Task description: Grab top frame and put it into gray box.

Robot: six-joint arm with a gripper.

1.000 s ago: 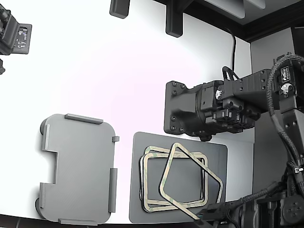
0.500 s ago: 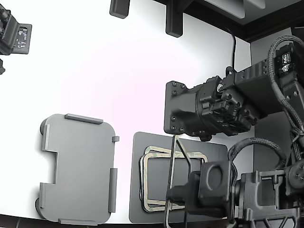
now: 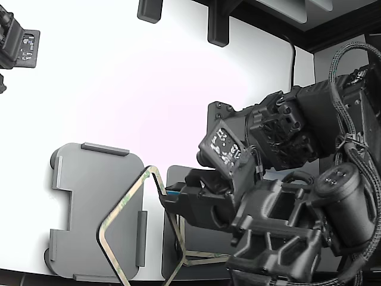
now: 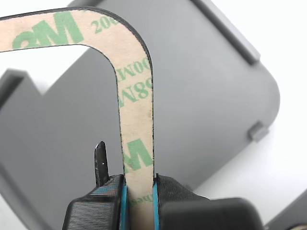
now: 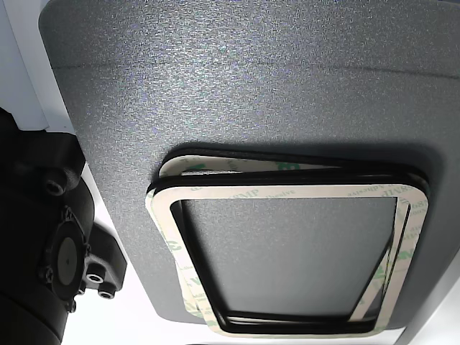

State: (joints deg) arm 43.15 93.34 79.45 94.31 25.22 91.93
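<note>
My gripper [image 3: 168, 192] is shut on the top frame [image 3: 122, 199], a thin tan frame with green print. It holds the frame tilted on edge, above the gray box [image 3: 89, 196] and over that box's right edge in the exterior view. In the wrist view the frame strip [image 4: 136, 110] is pinched between the two black fingers of my gripper [image 4: 139, 203], with the gray box [image 4: 206, 96] beneath. The remaining frames [image 5: 287, 194] lie stacked on the darker gray plate [image 5: 251, 86]. In the exterior view my arm hides most of that stack [image 3: 199, 257].
The black base and shoulder of my own arm [image 3: 280, 137] are behind the dark plate [image 3: 175, 176] at the exterior view's right. Black fixtures [image 3: 217, 27] stand at the table's far edge and a black device [image 3: 18, 44] at the far left. A black arm part [image 5: 43, 237] shows beside the plate.
My gripper has lifted the top frame off the stack and carried it to the exterior view's left, from over the dark plate to over the gray box's right edge.
</note>
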